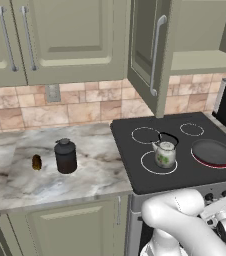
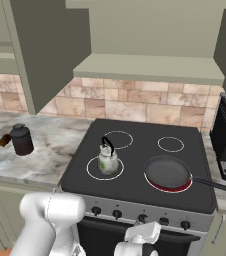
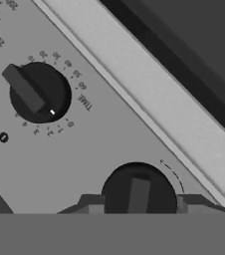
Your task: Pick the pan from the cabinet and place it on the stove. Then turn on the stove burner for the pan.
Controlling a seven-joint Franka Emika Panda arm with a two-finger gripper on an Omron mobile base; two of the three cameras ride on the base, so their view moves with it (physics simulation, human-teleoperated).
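End effector [image 3: 137, 209] grips the stove knob [image 3: 138, 191]
Pan [image 2: 168, 171] sits on the glowing burner [image 2: 169, 186]; it should release cleanly, without twisting further

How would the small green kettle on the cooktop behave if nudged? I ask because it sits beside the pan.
The kettle would probably slide easily, since it stands on smooth black glass of the stove. It looks taller than wide, with an upright loop handle, so a high push might tip it. Its glassy body suggests fragility. The pan sits apart, on a red-glowing ring.
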